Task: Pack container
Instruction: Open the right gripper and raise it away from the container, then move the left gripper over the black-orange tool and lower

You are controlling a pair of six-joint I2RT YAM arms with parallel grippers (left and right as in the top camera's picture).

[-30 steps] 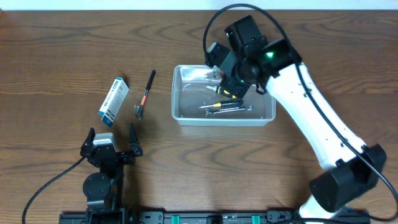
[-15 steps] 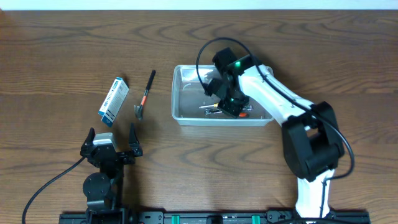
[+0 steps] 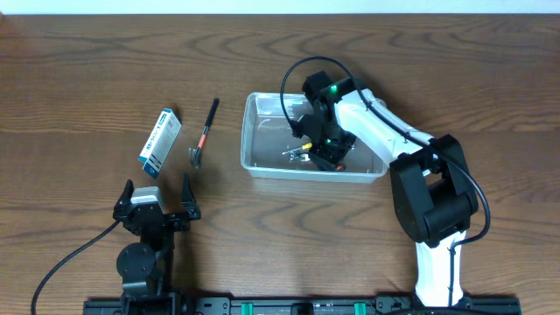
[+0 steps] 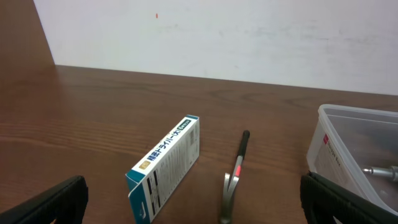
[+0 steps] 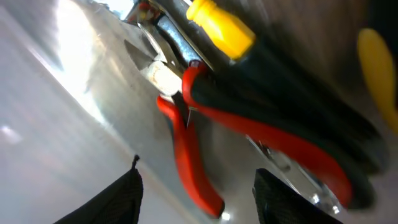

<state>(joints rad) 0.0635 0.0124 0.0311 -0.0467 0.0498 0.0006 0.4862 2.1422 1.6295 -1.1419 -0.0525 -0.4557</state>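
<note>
- Since a second ago, the right arm has dropped from above the container point(image 3: 248, 140) down into it.
- Its right gripper point(image 3: 322, 152) sits low over the floor, fingers parted with nothing between them. Red-handled pliers point(image 5: 186, 143) lie just ahead beside a yellow-handled screwdriver point(image 5: 221, 30) (probably just let go).
- The container stands mid-table, with a blue-and-white box point(image 3: 160, 142) and a black-handled tool point(image 3: 203, 133) outside it, not yet packed.
- The left gripper point(image 3: 157, 206) waits spread wide, empty, facing both.
</note>
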